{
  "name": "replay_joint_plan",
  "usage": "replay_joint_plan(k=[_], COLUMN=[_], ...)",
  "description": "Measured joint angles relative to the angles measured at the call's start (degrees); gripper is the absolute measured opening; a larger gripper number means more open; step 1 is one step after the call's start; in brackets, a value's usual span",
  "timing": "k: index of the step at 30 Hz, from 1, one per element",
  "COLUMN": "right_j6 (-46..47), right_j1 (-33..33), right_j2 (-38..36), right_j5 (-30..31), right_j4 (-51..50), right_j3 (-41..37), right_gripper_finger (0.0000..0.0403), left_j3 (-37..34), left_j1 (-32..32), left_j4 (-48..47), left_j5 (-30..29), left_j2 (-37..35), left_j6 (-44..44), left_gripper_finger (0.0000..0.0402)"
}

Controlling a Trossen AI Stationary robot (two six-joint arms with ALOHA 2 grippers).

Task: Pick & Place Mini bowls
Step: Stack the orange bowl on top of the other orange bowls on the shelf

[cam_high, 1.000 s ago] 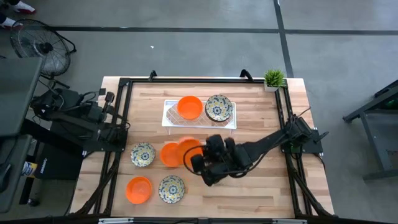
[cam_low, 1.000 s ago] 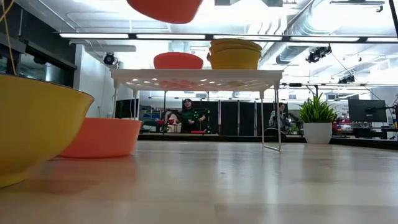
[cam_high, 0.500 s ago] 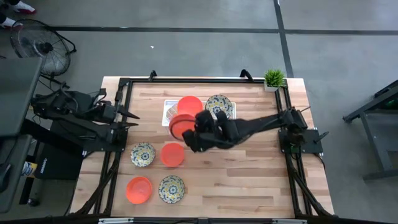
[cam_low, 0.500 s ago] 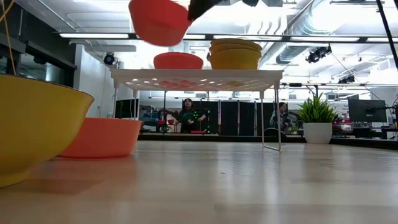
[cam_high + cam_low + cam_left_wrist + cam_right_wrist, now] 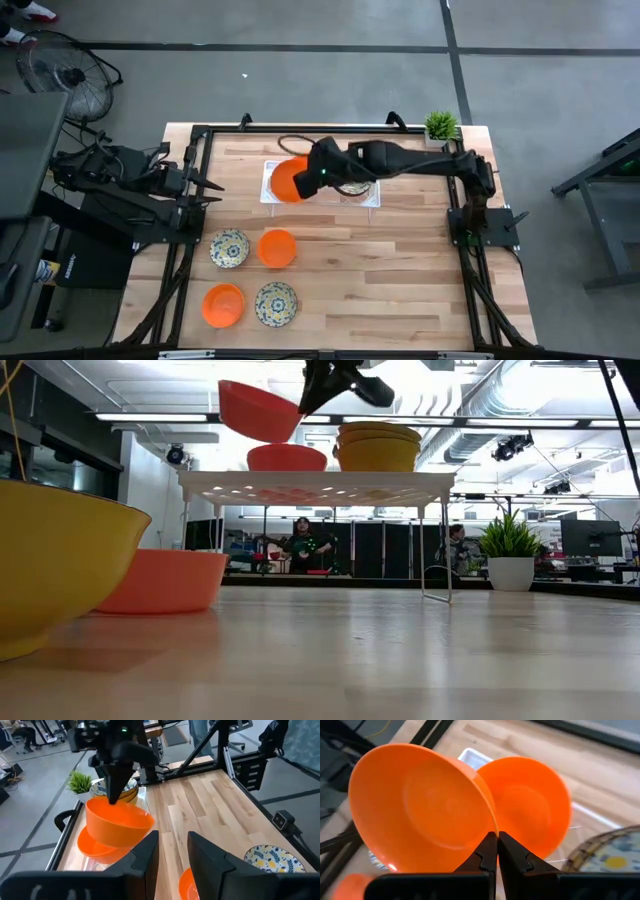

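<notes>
The right tool (image 5: pixel 497 851) pinches the rim of an orange bowl (image 5: pixel 420 805), holding it tilted, mouth slanted toward the worktop's right side, above another orange bowl (image 5: pixel 530 802) on the white tray (image 5: pixel 272 190); the left tool (image 5: pixel 172 855) waits part-open.

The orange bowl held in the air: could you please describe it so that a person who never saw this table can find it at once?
Find the white tray standing at the table's far side, near the small potted plant. Just above its left end, the right hand pinches the rim of a plain orange bowl. It alone is tilted and off every surface, hanging over another orange bowl that rests on the tray.
</notes>
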Motion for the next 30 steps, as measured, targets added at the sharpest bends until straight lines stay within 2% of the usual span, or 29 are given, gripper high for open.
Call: replay_joint_plan(k=[3,9,18,24,30], right_j6=[-0.2,0.1,2.3,3.1,2.8], right_j1=[-2.1,-4.8,-9.0,-10.3,-11.1], right_j2=[-0.2,-0.9,-1.9,-1.9,-1.9], right_j5=[-4.3,-8.2,-14.4,-16.4,-15.5], right_j4=[0.2,0.2,-0.5,-0.6,-3.5], right_j3=[0.0,0.0,0.0,0.0,5.9], right_gripper_finger=[0.0,0.0,0.0,0.0,0.0], left_j3=[0.0,0.0,0.0,0.0,0.0], left_j1=[0.0,0.0,0.0,0.0,0.0], left_j4=[-0.6,-0.1,-0.5,-2.0,-5.9], left_j5=[0.0,2.0,2.1,2.0,1.9], left_j2=[0.0,-1.2,-9.4,-13.8,-14.8], left_j6=[1.7,7.7,12.8,13.4,13.4], left_gripper_finger=[0.0099,0.0099,0.0099,0.0099,0.0099])
